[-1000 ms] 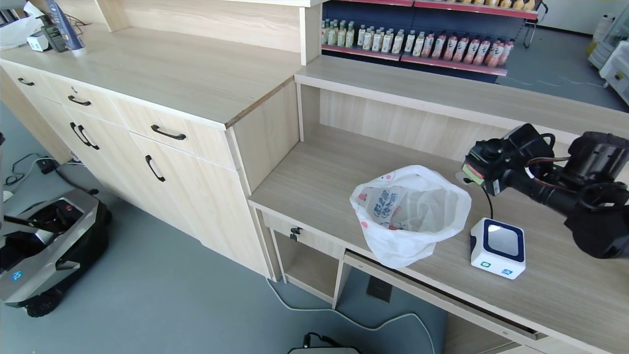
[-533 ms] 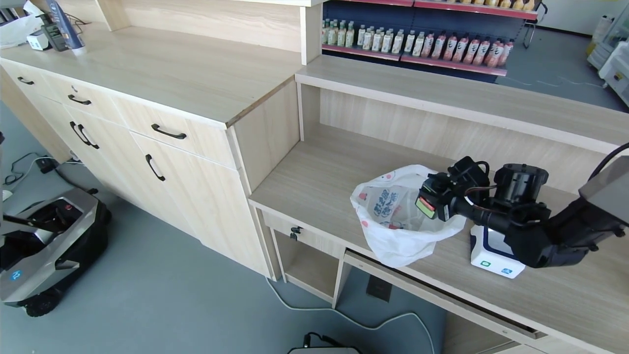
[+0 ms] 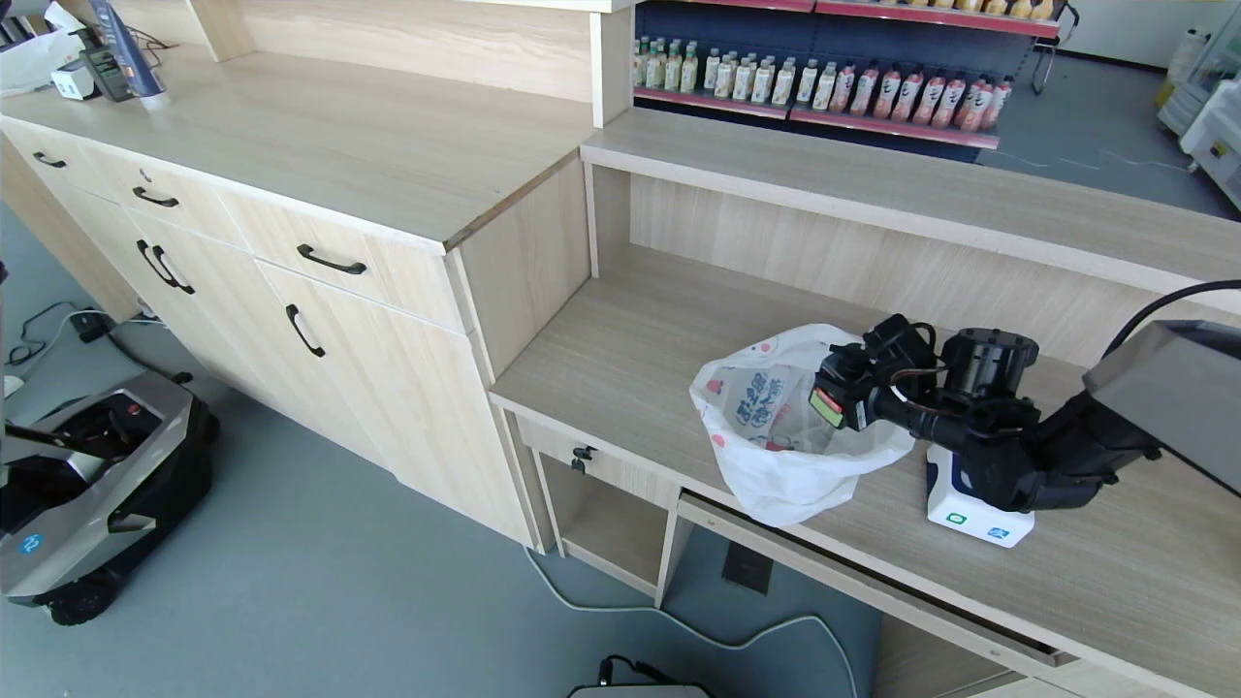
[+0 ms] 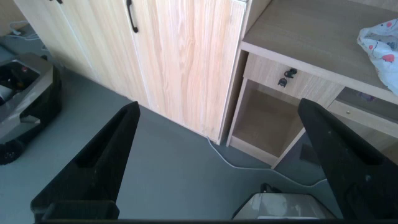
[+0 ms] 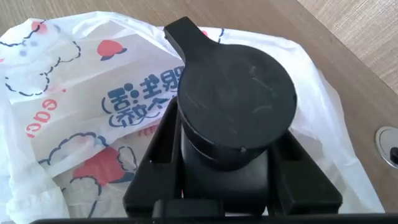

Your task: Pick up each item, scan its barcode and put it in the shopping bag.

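A black-lidded container (image 5: 236, 99) is held by the right pincer (image 3: 830, 402) over the shopping bag (image 3: 776, 475), at nine o'clock from the scanner (image 3: 972, 520). The left pincer (image 4: 214, 163) is spread wide.

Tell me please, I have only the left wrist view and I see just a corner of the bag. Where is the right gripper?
Observer: The right gripper is above the open mouth of the shopping bag.
Operator: Does it hold something?
Observer: Yes, a black-capped item with a red and green label.
Operator: Where is the scanner?
Observer: The white scanner stands on the counter, close beside the shopping bag.
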Controlling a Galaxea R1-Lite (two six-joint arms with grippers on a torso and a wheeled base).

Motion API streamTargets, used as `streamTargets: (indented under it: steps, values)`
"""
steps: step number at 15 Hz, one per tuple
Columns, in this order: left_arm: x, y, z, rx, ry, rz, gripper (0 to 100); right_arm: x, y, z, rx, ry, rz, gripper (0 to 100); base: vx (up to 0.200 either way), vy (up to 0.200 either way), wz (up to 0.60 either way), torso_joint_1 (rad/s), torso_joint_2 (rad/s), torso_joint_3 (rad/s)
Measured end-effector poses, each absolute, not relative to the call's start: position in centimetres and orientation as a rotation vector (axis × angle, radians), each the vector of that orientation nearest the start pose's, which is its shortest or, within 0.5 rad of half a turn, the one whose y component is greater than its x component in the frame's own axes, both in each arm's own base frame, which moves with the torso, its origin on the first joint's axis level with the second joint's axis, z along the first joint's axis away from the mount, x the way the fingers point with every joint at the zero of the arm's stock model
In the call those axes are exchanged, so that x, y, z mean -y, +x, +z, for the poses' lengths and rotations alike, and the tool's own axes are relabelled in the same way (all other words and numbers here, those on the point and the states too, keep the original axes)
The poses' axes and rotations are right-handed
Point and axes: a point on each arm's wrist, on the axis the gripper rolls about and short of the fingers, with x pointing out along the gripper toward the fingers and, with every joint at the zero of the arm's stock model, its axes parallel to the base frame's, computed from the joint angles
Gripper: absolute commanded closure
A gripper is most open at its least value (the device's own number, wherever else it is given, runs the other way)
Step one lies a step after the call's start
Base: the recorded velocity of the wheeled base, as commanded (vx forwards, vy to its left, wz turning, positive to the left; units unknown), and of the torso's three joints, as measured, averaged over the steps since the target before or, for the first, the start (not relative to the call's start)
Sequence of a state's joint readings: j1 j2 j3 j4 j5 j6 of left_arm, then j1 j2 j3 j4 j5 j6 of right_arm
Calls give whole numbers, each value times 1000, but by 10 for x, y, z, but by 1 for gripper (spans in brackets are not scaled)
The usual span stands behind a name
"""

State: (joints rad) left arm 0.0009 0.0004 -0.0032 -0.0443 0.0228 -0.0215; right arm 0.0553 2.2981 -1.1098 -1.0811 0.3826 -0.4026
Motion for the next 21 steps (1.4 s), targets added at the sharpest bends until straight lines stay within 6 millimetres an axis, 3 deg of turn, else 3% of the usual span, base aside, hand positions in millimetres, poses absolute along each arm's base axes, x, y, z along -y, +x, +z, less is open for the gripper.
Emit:
streamTargets:
  steps: [4,10,11,14,17,19,21]
  values:
    - [0,-23,81,47,-22,24,0,-28,446,70,-65,-326,420,100,0,0,0,0,0,0]
    - [0,-23,81,47,-22,24,0,-24,449,62,-89,-292,405,100,0,0,0,0,0,0]
    - [0,-23,81,47,-22,24,0,-23,450,63,-89,-291,401,0,0,0,0,0,0,0]
    - [0,-23,81,47,-22,24,0,-23,449,67,-79,-292,398,0,0,0,0,0,0,0]
    - [0,-23,81,47,-22,23,0,-19,443,87,-47,-298,386,0,0,0,0,0,0,0]
    - [0,-23,81,47,-22,24,0,-7,426,115,-20,-306,355,0,0,0,0,0,0,0]
    - [0,-23,81,47,-22,24,0,11,393,146,-10,-311,307,0,0,0,0,0,0,0]
